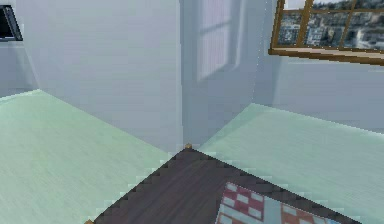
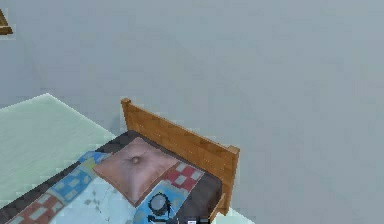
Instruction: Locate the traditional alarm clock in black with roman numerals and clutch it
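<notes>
At the far end of the gripper, a small dark round thing with a pale face sits on the patchwork quilt; whether the gripper holds it I cannot tell. Beyond lie a pink pillow and a wooden headboard.

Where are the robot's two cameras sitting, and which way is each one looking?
Forward view: sits on the robot, looking ahead and a bit down at a wall corner, a window, the green floor and one end of the bed; nothing of the robot's own body is in it.
Arm side view: sits on the robot's arm at the wrist, looking out sideways over the bed to its wooden headboard and pillow; the gripper pokes in at the bottom edge.
Shared: both see the same bed with its patchwork quilt.
</notes>
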Available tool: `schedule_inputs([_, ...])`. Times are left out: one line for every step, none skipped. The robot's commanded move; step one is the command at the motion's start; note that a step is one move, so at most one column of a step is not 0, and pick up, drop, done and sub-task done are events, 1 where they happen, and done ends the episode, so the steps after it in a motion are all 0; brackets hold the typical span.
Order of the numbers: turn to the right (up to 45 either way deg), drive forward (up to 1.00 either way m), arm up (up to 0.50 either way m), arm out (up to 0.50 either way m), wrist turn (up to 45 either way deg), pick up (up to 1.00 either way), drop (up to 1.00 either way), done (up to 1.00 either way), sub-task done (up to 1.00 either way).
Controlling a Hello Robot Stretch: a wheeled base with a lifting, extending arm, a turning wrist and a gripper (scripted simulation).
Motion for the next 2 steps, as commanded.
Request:
schedule_inputs([0.0, 0.0, 0.1, 0.0, 0.0, 0.0, 0.0, 0.0, 0.0])
schedule_inputs([0.0, 0.0, 0.0, 0.0, 0.0, 0.0, 0.0, 1.0, 0.0])
